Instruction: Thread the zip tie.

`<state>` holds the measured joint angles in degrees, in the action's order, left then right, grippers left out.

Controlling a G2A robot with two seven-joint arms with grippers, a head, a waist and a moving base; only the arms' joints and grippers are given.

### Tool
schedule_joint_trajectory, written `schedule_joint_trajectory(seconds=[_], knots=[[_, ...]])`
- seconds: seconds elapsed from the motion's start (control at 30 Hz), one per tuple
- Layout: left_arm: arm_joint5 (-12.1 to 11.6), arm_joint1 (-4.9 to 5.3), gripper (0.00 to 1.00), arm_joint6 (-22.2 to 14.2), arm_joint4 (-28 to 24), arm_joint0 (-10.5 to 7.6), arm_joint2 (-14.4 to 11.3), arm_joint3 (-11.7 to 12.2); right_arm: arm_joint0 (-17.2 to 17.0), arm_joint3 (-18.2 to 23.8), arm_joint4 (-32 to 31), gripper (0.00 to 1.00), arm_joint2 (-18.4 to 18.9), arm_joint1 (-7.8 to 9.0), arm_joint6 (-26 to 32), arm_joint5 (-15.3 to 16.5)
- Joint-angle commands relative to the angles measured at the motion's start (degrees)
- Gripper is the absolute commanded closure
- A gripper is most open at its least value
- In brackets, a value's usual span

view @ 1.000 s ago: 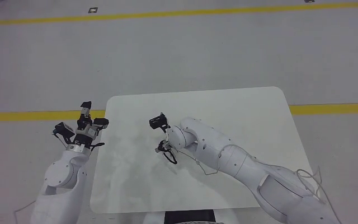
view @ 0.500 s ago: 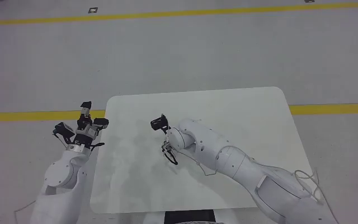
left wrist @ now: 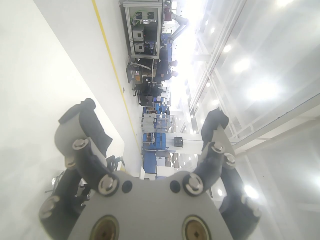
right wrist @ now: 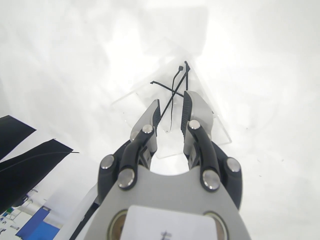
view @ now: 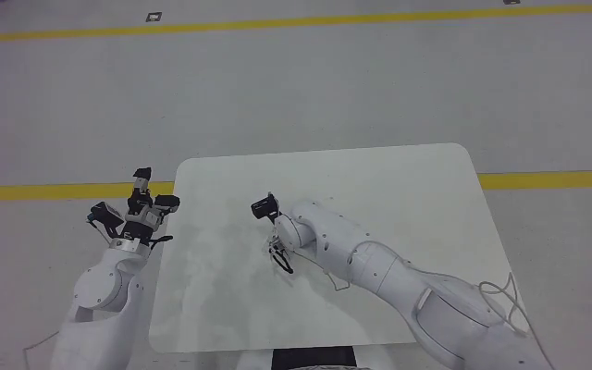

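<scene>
Table [view: 388, 185] white, work left of centre. Left gripper [left wrist: 151, 109] parked off its edge, jaws apart, empty. Right gripper [right wrist: 171, 97] low over clear plate [right wrist: 215, 131], jaws apart, straddling black zip ties [right wrist: 173, 91] crossed on it (probably three, hard to count). Light, thin, springy, slick: I'd pinch near the head, not mid-strap.

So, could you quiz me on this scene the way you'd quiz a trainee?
1. True or false: the right gripper has its fingers clamped shut.
2. The zip ties lie on: A) a clear plate; B) a red tray; C) the floor.
3. Fill in: the fingers of the left gripper stand ____.
Key: 1 false, they are open, either side of the zip ties; 2 A; 3 open.
</scene>
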<state>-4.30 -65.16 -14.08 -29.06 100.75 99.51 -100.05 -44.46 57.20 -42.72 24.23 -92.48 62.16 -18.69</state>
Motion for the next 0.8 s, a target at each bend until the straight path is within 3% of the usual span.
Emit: schedule_joint_trajectory(seconds=[0.0,0.4,0.6,0.77], knots=[[0.0,0.0,0.0,0.0,0.0,0.0,0.0,0.0,0.02,-0.66,-0.11,0.81,0.02,-0.31,-0.13,0.07],[0.0,0.0,0.0,0.0,0.0,0.0,0.0,0.0,-0.13,-3.55,-0.92,0.86,0.3,-1.82,-0.4,0.37],[0.0,0.0,0.0,0.0,0.0,0.0,0.0,0.0,-0.17,-4.41,-1.43,0.99,0.65,-2.41,-0.39,0.58],[0.0,0.0,0.0,0.0,0.0,0.0,0.0,0.0,-0.28,-4.48,-2.1,1.0,0.99,-2.74,-0.35,0.42]])
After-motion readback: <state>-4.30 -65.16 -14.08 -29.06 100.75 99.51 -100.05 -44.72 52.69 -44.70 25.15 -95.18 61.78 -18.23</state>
